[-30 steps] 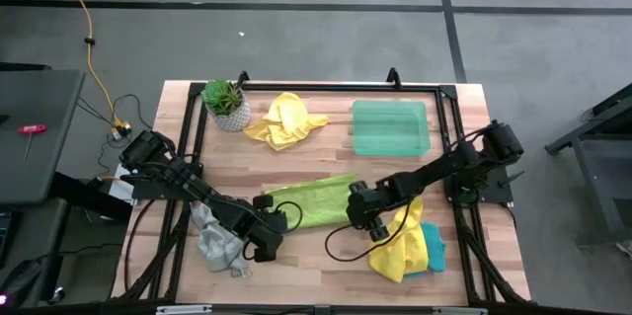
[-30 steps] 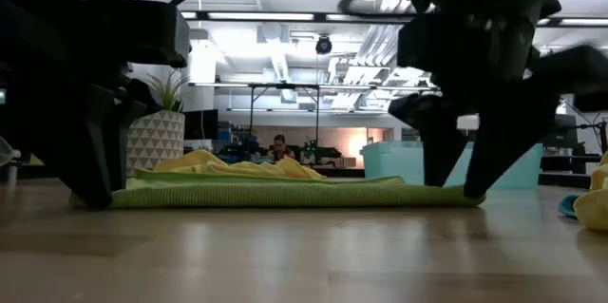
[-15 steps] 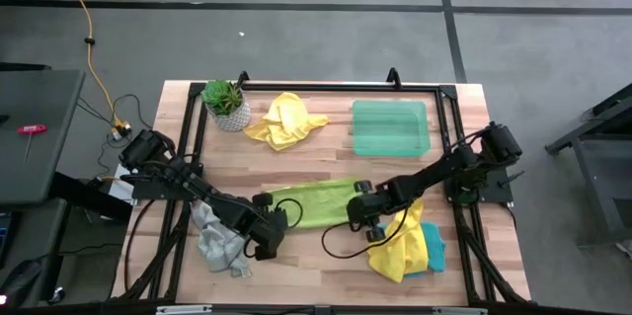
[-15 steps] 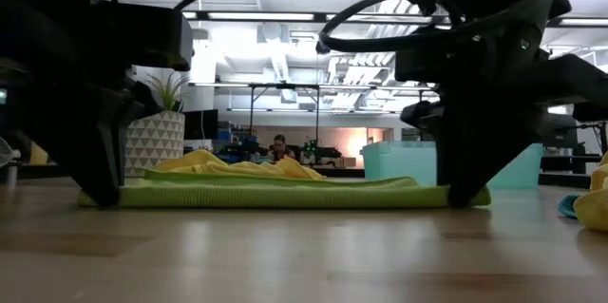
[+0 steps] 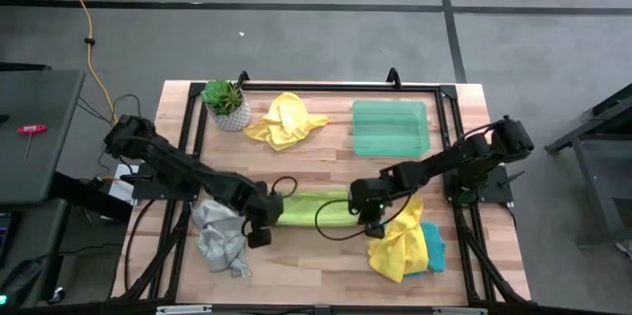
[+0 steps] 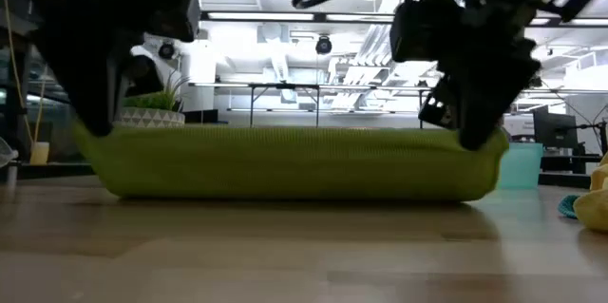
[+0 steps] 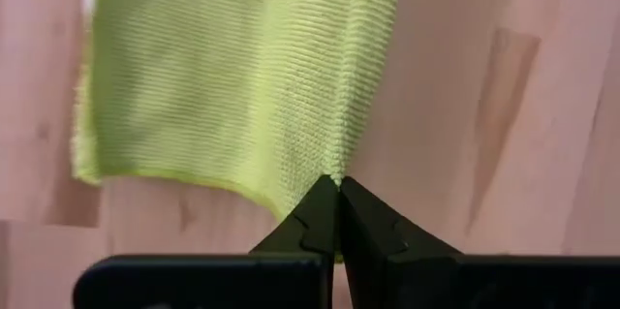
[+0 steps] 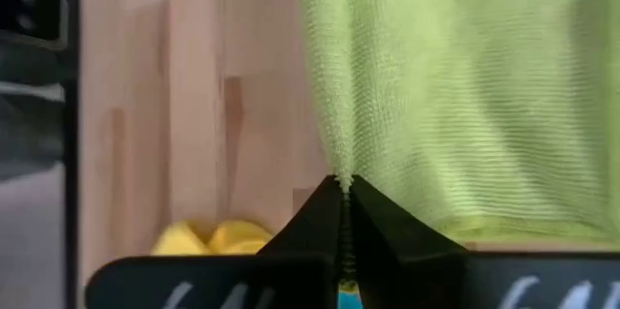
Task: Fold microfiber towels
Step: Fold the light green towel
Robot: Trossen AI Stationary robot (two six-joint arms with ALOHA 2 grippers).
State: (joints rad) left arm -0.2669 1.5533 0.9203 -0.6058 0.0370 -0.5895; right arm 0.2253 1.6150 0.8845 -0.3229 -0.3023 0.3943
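Note:
A lime green microfiber towel hangs as a long band between my two grippers, its lower part on the table. My left gripper is shut on its left end and my right gripper on its right end. A grey towel lies crumpled beside the left arm. A yellow towel lies on a teal-blue one at the near right. Another yellow towel lies bunched at the far side. My left gripper pinches the green towel's upper edge at its left end between its two fingertips, which point down from above. One layer or several, I cannot tell. That end is raised and the cloth hangs below, stretched level toward the other gripper. My right gripper pinches the upper edge at the towel's right end between its two fingertips, from above. The layers there cannot be counted. The end is lifted, the towel hangs below the fingers, and its bottom lies on the table.
A translucent green tray lies at the far right and a potted plant stands at the far left. A black frame runs round the table. Bare wood lies along the near edge, in front of the green towel.
Both grippers have shut on the ends of the green towel's near edge, risen, and gone a little toward the far edge. That edge has come up off the table, so the towel now stands as a hanging band while its lower part stays down.

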